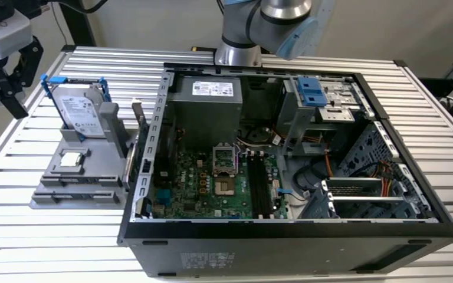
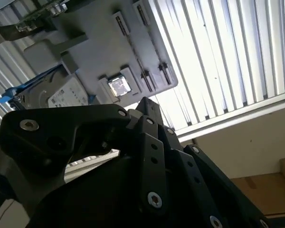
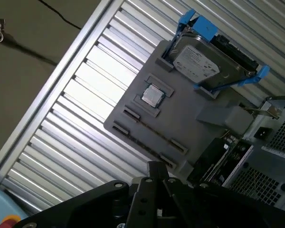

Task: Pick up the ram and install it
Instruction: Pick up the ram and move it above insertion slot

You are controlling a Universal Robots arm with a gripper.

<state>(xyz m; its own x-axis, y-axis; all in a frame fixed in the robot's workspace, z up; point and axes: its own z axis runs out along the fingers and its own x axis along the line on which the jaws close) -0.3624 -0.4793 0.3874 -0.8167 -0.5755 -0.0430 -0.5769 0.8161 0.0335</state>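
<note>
My gripper (image 1: 19, 94) hangs at the exterior view's far left, above the slatted table and just left of the grey parts holder (image 1: 57, 180). Its black fingers are closed together with nothing between them. Both wrist views look down past the black finger links (image 3: 156, 172) (image 2: 148, 108) onto that holder (image 3: 180, 118). A thin dark strip (image 3: 149, 129) runs along the holder's long groove; I cannot tell whether it is the ram. The long black memory slots (image 1: 259, 187) lie on the motherboard inside the open computer case (image 1: 289, 233).
The holder also carries an upright silver hard drive with blue rails (image 1: 81, 112) and a small square processor chip (image 1: 71, 158). An expansion card (image 1: 137, 138) stands between holder and case. The arm's base (image 1: 238, 50) is behind the case. The table edge (image 3: 52, 90) is close.
</note>
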